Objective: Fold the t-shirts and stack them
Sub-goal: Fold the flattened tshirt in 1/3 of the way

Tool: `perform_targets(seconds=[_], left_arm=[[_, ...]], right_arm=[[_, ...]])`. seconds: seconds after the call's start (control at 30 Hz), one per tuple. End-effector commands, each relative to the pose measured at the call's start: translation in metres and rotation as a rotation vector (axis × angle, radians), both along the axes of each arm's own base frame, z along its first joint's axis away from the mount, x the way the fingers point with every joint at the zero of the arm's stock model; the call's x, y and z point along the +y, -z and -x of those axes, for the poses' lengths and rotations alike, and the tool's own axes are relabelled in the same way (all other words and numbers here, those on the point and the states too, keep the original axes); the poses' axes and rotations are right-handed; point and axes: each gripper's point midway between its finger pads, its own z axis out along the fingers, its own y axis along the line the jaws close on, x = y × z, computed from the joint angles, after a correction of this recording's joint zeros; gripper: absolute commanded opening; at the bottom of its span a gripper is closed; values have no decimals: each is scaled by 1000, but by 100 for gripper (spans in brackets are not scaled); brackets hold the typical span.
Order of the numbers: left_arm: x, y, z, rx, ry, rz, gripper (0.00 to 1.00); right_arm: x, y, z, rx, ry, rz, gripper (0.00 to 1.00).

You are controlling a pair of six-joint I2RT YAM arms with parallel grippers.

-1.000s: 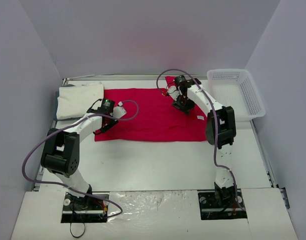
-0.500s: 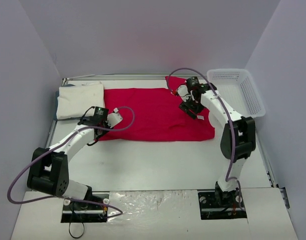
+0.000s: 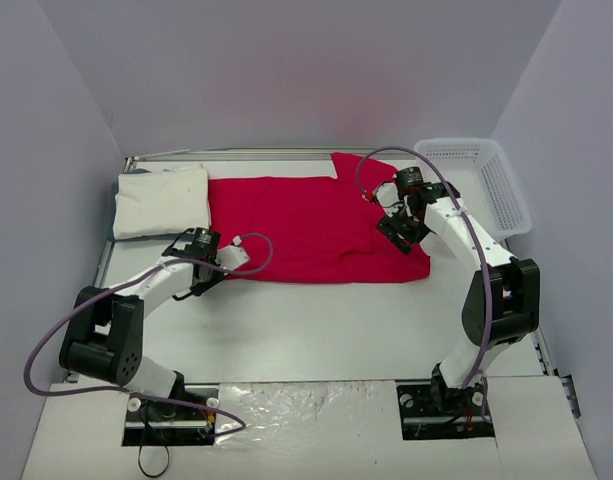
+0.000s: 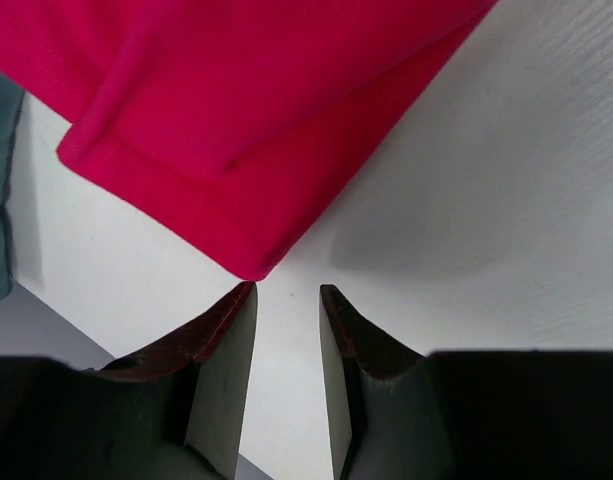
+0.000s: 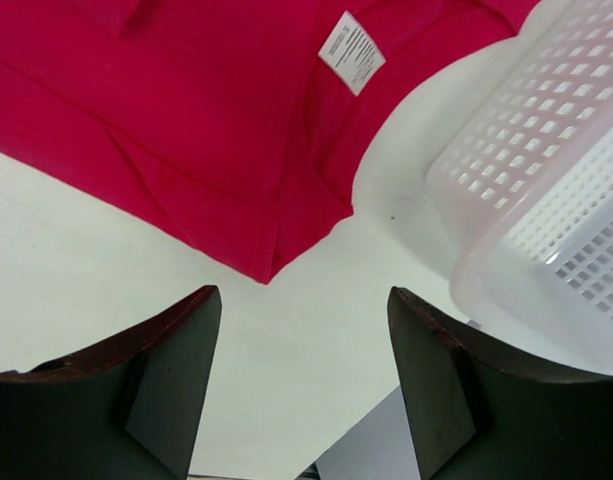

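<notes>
The red t-shirt (image 3: pixel 316 225) lies spread flat at the back middle of the table. The white folded t-shirt (image 3: pixel 162 200) lies to its left at the back. My left gripper (image 3: pixel 211 274) is low at the red shirt's near-left corner. In the left wrist view the gripper (image 4: pixel 286 292) is narrowly open and empty, with the red corner (image 4: pixel 248 262) just ahead of its fingertips. My right gripper (image 3: pixel 398 232) is over the red shirt's right part. In the right wrist view it (image 5: pixel 304 294) is wide open and empty above the near-right corner (image 5: pixel 266 268).
A white mesh basket (image 3: pixel 481 185) stands at the back right, close beside the red shirt's right edge, and shows in the right wrist view (image 5: pixel 546 180). A white care label (image 5: pixel 351 50) lies on the red shirt. Grey walls enclose the table.
My right gripper has moved right and nearer along the red shirt, toward its near-right corner. The shirt's right edge lies farther right. My left gripper has come slightly nearer, to the near-left corner.
</notes>
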Motion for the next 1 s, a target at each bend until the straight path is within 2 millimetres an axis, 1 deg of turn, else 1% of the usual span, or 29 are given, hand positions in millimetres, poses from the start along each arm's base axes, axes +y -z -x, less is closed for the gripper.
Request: perform_targets(seconds=[0.0,0.17,0.27,0.3,0.33,0.47,0.57,0.6,0.67,0.77,0.97], left_arm=[[-3,1,-7,-6,20,17,30],[-3,7,-13,3,21,9,28],[-2,14,-15,15,16,1,22],[-3,15,-14,21,17,6,10],[-3,16,-15,19,15,9,3],[-5,19,-15,25,9,21,2],[-6,16,-17,14,1,28,2],[-6,15,-17,13,0,30,2],[-7,12,-17,6,0,34,2],[-7,10,-16,8,-3,39,2],[-7,5,-16,-2,-9,39,2]], right_arm=[[-3,-4,15,12,17,-28,63],[-9,4,23,38,27,-24,63],[-16,11,30,64,34,-21,63],[-17,17,35,86,33,-20,63],[-18,19,37,94,28,-18,63],[-25,36,48,156,29,-1,62],[-34,49,56,204,35,12,61],[-31,53,59,222,28,-15,61],[-32,61,63,252,28,-44,61],[-33,69,64,279,24,-71,59],[-36,81,60,312,15,-101,57]])
